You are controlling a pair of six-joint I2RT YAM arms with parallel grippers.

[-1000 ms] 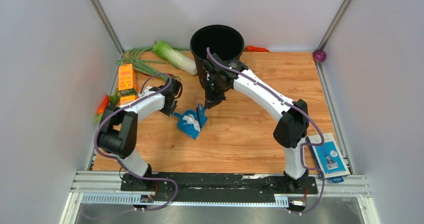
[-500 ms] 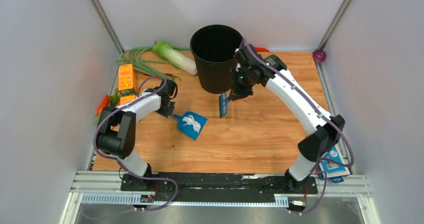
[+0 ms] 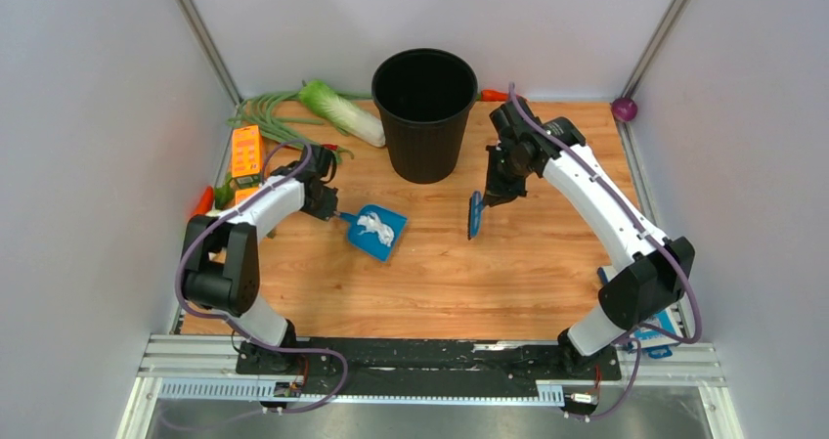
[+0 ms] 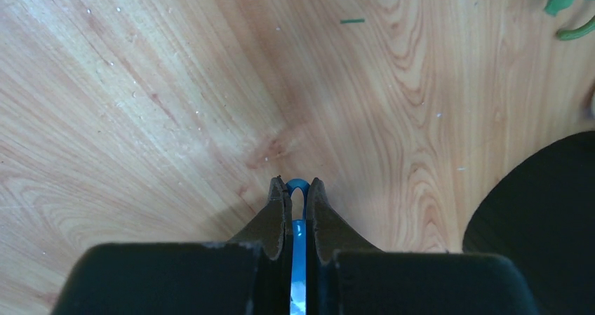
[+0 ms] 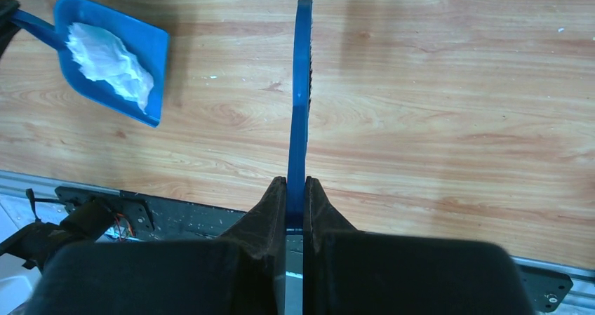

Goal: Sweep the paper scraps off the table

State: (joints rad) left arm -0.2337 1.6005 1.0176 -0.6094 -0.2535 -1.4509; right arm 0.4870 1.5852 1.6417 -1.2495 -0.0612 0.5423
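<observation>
I judged the crumpled white paper scraps (image 3: pixel 374 226), heaped in the blue plastic dustpan (image 3: pixel 389 244) left of centre, feather-light and spillable; my left gripper (image 3: pixel 330 211) pinched its handle (image 4: pixel 298 248), my right gripper (image 3: pixel 486 197) clamped the thin blue brush (image 3: pixel 474 218).

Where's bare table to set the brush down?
Biggest free patch: table between the dustpan, the brush and the near rail. Smaller one at the far right, between the bin and purple ball. Crowded: far-left corner, with cabbage, green stalks and orange box.
</observation>
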